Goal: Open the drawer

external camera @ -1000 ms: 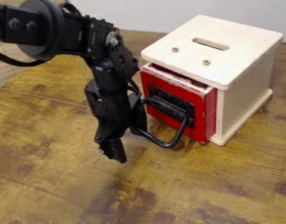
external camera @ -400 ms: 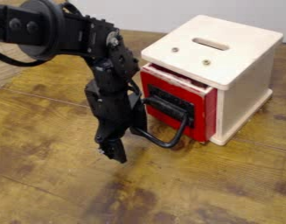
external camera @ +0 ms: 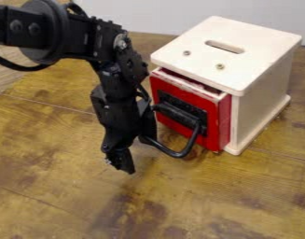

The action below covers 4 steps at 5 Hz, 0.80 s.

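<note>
A white wooden box [external camera: 242, 70] stands at the right on the wooden table. Its red drawer front [external camera: 182, 114] faces left and stands a little out from the box. A black wire loop handle [external camera: 182, 147] hangs from the drawer front, reaching toward the table. My black gripper [external camera: 122, 164] points straight down just left of the handle's near end, its tips close above the table. The fingers [external camera: 118, 155] look apart, one low at the left and the other at the right by the handle's near end. I cannot tell whether the gripper's side touches the handle.
The wooden table [external camera: 55, 196] stretches to the left and front of the box. My black arm [external camera: 67, 37] comes in from the upper left, with cables along it. The box top has a slot [external camera: 225, 44] and two small screws.
</note>
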Each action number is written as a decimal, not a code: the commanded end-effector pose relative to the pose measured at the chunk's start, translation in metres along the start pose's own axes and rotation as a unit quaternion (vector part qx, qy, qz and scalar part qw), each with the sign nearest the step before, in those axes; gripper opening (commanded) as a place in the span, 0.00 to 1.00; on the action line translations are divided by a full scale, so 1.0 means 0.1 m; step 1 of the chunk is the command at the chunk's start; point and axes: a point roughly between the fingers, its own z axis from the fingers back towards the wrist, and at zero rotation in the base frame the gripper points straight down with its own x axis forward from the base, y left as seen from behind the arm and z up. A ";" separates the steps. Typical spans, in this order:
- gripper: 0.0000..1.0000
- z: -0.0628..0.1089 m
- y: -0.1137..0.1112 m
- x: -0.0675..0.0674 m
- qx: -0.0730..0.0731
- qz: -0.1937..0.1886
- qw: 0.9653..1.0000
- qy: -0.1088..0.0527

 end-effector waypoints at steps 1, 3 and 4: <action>1.00 0.22 -0.10 0.10 -0.038 0.009 0.999 -0.013; 1.00 0.24 -0.08 0.07 -0.040 0.003 0.999 -0.012; 1.00 0.27 -0.08 0.06 -0.042 0.000 0.999 -0.011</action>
